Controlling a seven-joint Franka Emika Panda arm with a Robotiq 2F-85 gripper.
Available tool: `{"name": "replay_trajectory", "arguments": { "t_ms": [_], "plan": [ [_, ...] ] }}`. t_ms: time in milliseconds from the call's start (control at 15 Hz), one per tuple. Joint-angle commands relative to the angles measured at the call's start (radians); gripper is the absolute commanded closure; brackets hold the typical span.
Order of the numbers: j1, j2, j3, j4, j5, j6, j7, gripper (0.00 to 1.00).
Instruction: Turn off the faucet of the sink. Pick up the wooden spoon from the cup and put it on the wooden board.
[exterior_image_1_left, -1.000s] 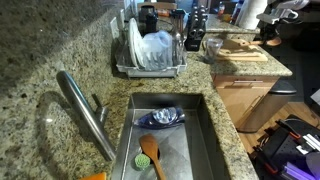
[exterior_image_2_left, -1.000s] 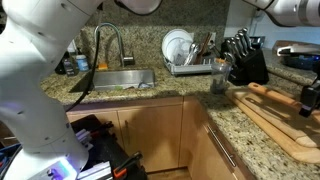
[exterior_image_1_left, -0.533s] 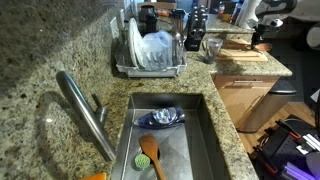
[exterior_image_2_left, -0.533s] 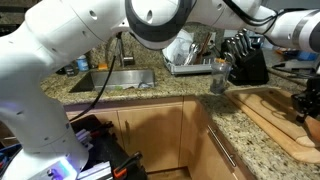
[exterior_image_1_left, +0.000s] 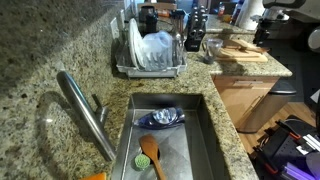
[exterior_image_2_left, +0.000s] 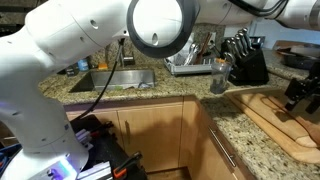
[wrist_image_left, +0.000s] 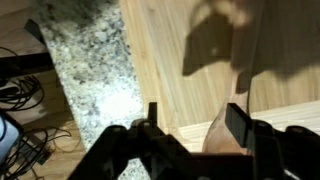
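Note:
The wooden spoon (wrist_image_left: 216, 142) lies on the pale wooden board (wrist_image_left: 180, 60), its bowl between my fingers and its handle running away from me. My gripper (wrist_image_left: 195, 120) is open just above the board, with the left finger clear of the spoon and the right finger close beside it. In both exterior views the gripper (exterior_image_2_left: 299, 95) (exterior_image_1_left: 262, 30) hovers over the board (exterior_image_2_left: 285, 128) (exterior_image_1_left: 240, 50), and the spoon (exterior_image_2_left: 268, 97) rests there. The small cup (exterior_image_2_left: 219, 77) (exterior_image_1_left: 211, 47) stands on the granite near the board. The slanted steel faucet (exterior_image_1_left: 85, 115) (exterior_image_2_left: 110, 42) reaches over the sink (exterior_image_1_left: 205, 140) (exterior_image_2_left: 115, 80).
A dish rack (exterior_image_1_left: 150, 52) with plates sits behind the sink. A knife block (exterior_image_2_left: 245, 60) stands next to the cup. An orange-brown spoon with a green utensil (exterior_image_1_left: 150, 155) and a blue item (exterior_image_1_left: 160, 117) lie in the basin. Speckled granite (wrist_image_left: 95, 70) borders the board.
My jaws have spread apart and let go of the wooden spoon, which now lies on the board. The arm has shifted a little over the board.

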Motion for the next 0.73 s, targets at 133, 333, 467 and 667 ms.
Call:
{"name": "replay_trajectory", "arguments": {
  "t_ms": [133, 333, 467, 667],
  "plan": [
    [-0.041, -0.101, 0.041, 0.111, -0.119, -0.44, -0.187, 0.0],
    [-0.03, -0.129, -0.003, 0.259, -0.232, -0.397, -0.144, 0.0],
    [-0.023, -0.225, 0.006, 0.21, -0.264, -0.313, -0.164, 0.0],
    [-0.022, -0.247, 0.021, 0.179, -0.263, -0.322, -0.14, 0.0]
  ]
}}
